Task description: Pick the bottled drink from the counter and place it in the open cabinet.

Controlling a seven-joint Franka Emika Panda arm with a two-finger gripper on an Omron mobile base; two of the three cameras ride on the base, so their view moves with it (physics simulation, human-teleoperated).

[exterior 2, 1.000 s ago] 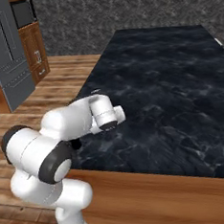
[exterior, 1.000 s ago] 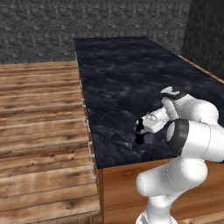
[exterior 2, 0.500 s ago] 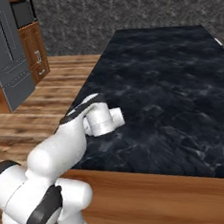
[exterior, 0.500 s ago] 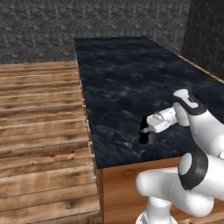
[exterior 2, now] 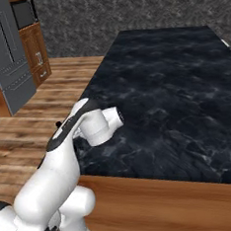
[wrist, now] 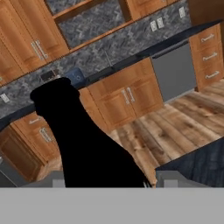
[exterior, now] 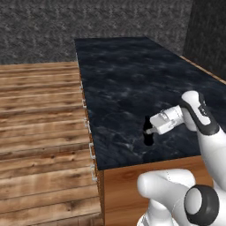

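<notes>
The bottled drink (exterior: 148, 130) is a small black bottle standing upright over the near left part of the counter (exterior: 128, 79), close to its front edge. My gripper (exterior: 151, 131) reaches it sideways from the right and is shut on its body. In the hand view the bottled drink (wrist: 83, 144) is a large black shape between my fingertips (wrist: 54, 179), with a corner of the counter (wrist: 201, 164) at lower right. In the right base view my arm hides the bottle. Brown wall cabinets (wrist: 26, 39) hang across the room; I cannot tell which is the open cabinet.
Wooden floor (exterior: 39, 132) lies left of the counter. A tall grey fridge (exterior 2: 9, 62) stands at the far left with brown cabinets beside it. Across the room are brown base cabinets (wrist: 127, 98) and a grey appliance front (wrist: 175, 72).
My arm has swung out to the right and its elbow has dropped down and back. The bottle, held in the gripper, has shifted slightly right and up over the counter.
</notes>
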